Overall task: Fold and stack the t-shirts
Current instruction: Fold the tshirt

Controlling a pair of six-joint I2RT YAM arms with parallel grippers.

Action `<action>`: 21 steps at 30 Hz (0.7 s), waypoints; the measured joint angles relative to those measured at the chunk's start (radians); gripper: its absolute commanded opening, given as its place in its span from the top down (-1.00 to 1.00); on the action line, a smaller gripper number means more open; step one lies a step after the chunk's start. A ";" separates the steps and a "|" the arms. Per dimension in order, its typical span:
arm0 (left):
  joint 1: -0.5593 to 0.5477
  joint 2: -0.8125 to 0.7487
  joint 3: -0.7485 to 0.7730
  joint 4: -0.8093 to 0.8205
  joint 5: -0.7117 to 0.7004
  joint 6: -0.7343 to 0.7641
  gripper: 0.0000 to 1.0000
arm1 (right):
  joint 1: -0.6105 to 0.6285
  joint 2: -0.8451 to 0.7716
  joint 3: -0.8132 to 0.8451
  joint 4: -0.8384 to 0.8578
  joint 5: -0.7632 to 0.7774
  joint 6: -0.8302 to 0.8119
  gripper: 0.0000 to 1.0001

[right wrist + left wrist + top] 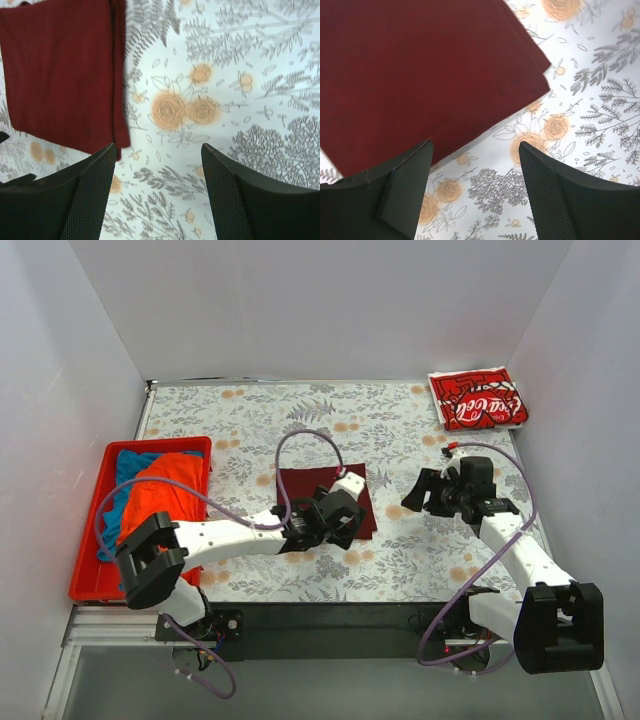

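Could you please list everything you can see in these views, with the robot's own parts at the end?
maroon t-shirt: one, dark maroon, folded at table centre
Coca-Cola t-shirt: one, red with white print, folded at far right corner
orange t-shirt: one, bright orange, heaped in the bin
blue t-shirt: one, blue, in the bin, partly under the orange one
bin: one, red, table's left edge
table: one, white floral cover
cables: two, purple, one per arm
left gripper: one, black, open, over the maroon t-shirt's edge
right gripper: one, black, open, over bare table beside the maroon t-shirt
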 measured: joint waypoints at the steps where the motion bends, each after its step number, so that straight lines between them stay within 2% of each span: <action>1: -0.023 0.035 0.021 0.003 -0.011 0.017 -0.36 | -0.014 0.000 -0.010 -0.008 -0.013 0.000 -0.53; 4: -0.084 0.138 0.081 0.011 -0.050 0.063 -0.32 | -0.047 -0.001 -0.035 -0.025 -0.051 -0.004 -0.71; 7: -0.124 0.222 0.122 0.024 -0.072 0.103 -0.29 | -0.058 -0.005 -0.037 -0.036 -0.069 -0.010 -0.76; 12: -0.153 0.327 0.182 0.035 -0.090 0.155 -0.19 | -0.063 -0.009 -0.037 -0.036 -0.093 -0.024 -0.77; 21: -0.153 0.399 0.230 0.066 -0.113 0.216 -0.04 | -0.066 0.014 -0.061 -0.035 -0.139 -0.035 -0.73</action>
